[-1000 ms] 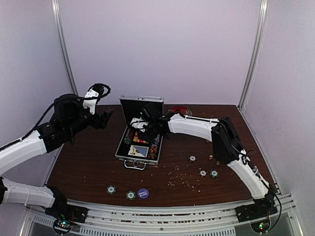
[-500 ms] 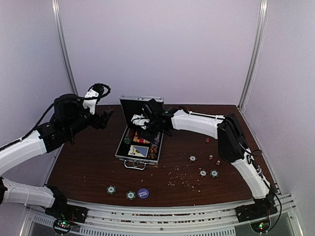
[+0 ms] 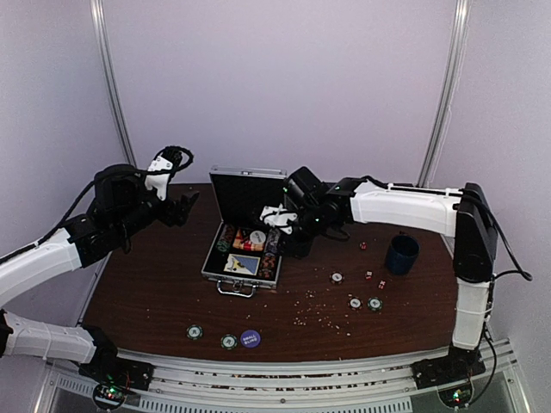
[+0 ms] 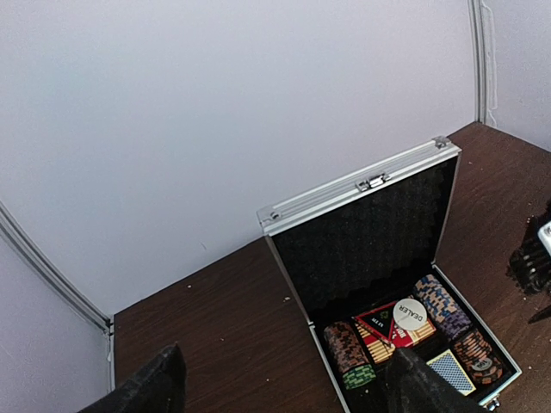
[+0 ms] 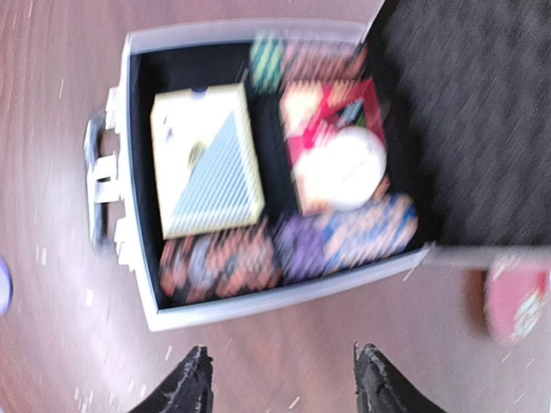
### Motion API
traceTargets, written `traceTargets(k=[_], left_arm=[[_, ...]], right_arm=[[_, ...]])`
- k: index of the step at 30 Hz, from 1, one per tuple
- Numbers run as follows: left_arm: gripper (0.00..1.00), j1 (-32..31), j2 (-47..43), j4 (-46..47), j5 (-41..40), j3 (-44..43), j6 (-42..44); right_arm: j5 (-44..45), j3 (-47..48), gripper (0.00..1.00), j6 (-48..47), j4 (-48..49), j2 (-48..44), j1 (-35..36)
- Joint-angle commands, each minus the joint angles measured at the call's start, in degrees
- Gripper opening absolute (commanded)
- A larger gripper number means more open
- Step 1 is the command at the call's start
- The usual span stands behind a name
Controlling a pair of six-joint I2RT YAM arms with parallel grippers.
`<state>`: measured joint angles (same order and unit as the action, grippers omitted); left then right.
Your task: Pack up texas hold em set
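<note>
I have the table (image 3: pixel 155 292) with the open case (image 3: pixel 244 249) mid-table, lid up, decks and chip rows inside. My right gripper (image 5: pixel 284 391) hangs just beside its right edge, jaws apart, empty. The left gripper (image 4: pixel 284 391) sits wide, empty, well left. A mug (image 3: pixel 401 254) stands right. Loose chips (image 3: pixel 228 342) lie front and right, with dice (image 3: pixel 368 275) near the mug.

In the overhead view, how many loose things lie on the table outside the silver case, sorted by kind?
Round poker chips: 5
Purple disc: 1
Small red dice: 3
Dark blue mug: 1
Total: 10
</note>
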<state>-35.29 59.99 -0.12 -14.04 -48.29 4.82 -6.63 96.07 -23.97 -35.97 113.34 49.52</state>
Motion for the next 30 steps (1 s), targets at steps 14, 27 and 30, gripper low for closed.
traceTargets(k=[14,27,30], left_arm=[[0.82,0.26,-0.05,1.81,0.63,-1.15,0.37],[0.82,0.30,0.13,1.66,0.62,-1.26,0.30],[0.82,0.26,0.22,1.64,0.61,-1.25,0.35]], right_arm=[[-1.90,-18.10,0.50,2.83,-5.56,-7.89,-13.16],[3.43,-10.35,0.46,7.82,-7.37,-0.27,-25.35],[2.84,-8.86,0.45,8.21,-8.50,1.95,-27.18]])
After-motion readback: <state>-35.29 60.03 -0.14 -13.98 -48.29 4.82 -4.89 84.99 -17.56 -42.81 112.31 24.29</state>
